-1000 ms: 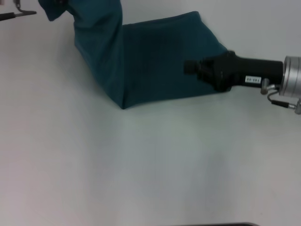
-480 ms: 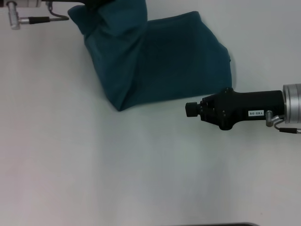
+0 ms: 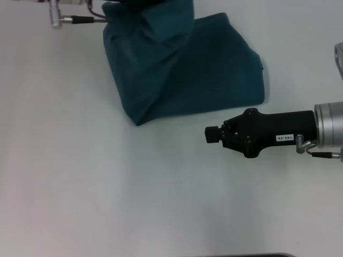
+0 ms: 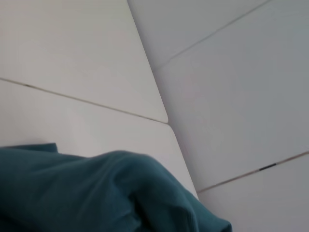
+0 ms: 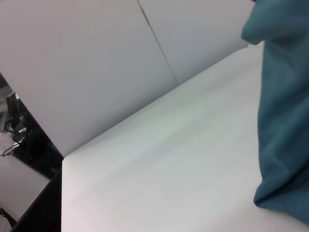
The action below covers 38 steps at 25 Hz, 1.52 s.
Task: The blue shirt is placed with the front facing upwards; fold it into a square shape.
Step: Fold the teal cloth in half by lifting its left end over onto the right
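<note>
Near the desk's [image 3: 80, 203] far edge, the blue shirt [image 3: 203, 80] lies mostly folded; the left gripper [image 3: 131, 2], its grip unclear, lifts one last flap; the right gripper [image 3: 211, 135], fingers unclear, hovers beside it.

The right gripper [image 3: 210, 134] hangs low, its arm reaching in level; the left arm sits far up.

A small white rectangular sticker [image 3: 284, 138] with dark characters is carried on the black cylindrical body of the right arm, just behind its gripper. The characters cannot be read. No lettering is shown on the dark teal-blue cotton shirt [image 3: 203, 75].
</note>
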{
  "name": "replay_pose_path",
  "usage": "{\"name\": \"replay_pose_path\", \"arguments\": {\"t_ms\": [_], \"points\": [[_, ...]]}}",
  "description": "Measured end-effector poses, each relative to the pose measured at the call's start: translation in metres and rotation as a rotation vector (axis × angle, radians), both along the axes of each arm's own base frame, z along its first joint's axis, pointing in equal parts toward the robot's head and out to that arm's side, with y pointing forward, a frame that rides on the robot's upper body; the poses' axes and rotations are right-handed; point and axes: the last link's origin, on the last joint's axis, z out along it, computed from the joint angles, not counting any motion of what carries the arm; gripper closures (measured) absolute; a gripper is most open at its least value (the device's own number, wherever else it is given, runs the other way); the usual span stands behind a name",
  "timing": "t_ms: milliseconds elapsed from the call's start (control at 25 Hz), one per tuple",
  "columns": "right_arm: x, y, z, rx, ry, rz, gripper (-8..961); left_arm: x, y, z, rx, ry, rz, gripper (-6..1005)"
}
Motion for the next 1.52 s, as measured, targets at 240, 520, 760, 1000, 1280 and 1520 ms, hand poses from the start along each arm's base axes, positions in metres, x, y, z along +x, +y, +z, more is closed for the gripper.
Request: {"name": "replay_pose_path", "arguments": {"t_ms": [240,520,760,1000,1280,1520], "points": [[0.000,0.000,-0.001,-0.003,-0.004,0.000,946,0.009,-0.001,-0.017,-0.008,0.009,-0.008,924],[0.001,0.000,-0.002,-0.005,-0.004,-0.003,946,0.014,0.007,-0.031,0.010,0.044,0.006,925],[0.000,-0.001,-0.003,-0.009,-0.003,-0.005,947,0.020,0.017,-0.041,0.042,0.081,0.017,925],[0.001,-0.001,-0.003,-0.007,-0.002,-0.008,947,0.032,0.021,-0.051,0.040,0.119,-0.007,925],[0.002,0.000,-0.003,0.000,-0.009,-0.011,947,0.045,0.019,-0.064,0.024,0.157,-0.047,924],[0.003,0.000,-0.004,0.004,-0.013,-0.019,947,0.051,0.020,-0.068,0.024,0.177,-0.066,924]]}}
